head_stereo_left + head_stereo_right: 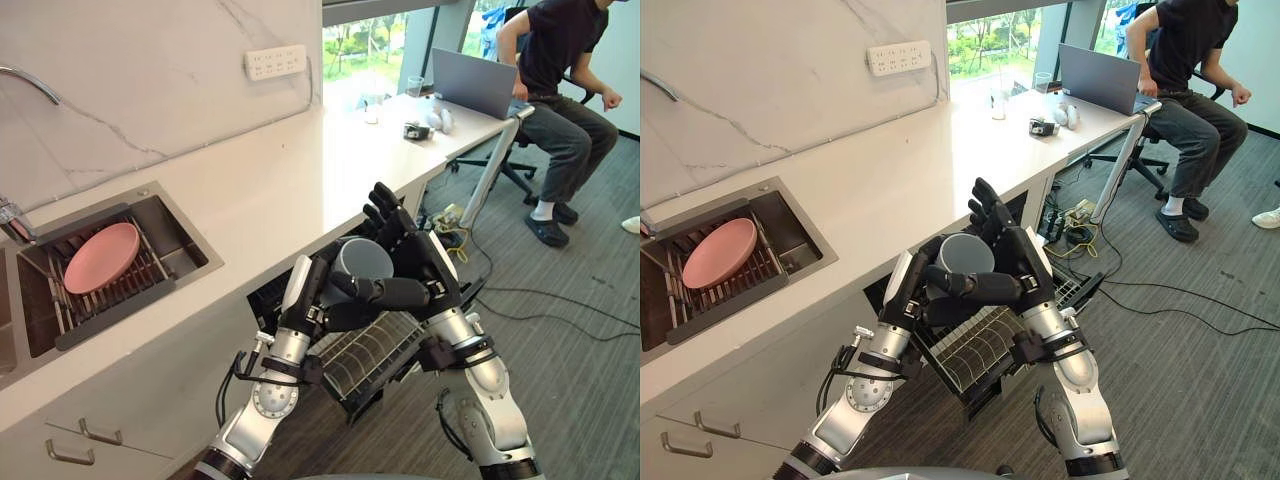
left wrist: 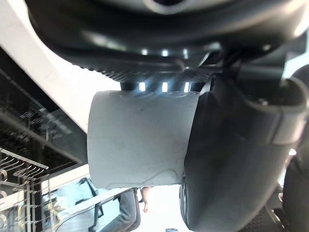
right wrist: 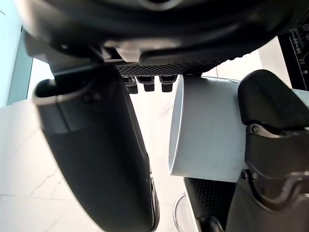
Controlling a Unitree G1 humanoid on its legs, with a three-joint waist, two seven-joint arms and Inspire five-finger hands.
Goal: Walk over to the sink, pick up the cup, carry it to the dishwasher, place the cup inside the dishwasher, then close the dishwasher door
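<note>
Cup [image 1: 362,260] over the dishwasher rack [image 1: 365,350]
Our left hand [image 1: 318,292] grips it, mouth upward; our right hand [image 1: 425,262] rests flat behind it, fingers straight. The rack lies directly below both hands.

We see the grey cup [image 1: 362,258] held in the air between the left robot hand [image 1: 308,295], whose fingers curl across its side, and the right robot hand [image 1: 425,262], whose palm backs it with fingers upright. The cup hangs tilted just above the open dishwasher [image 1: 272,292], whose wire rack [image 1: 375,348] is drawn out under the bench [image 1: 270,190] edge. It is well apart from the sink [image 1: 172,205].
</note>
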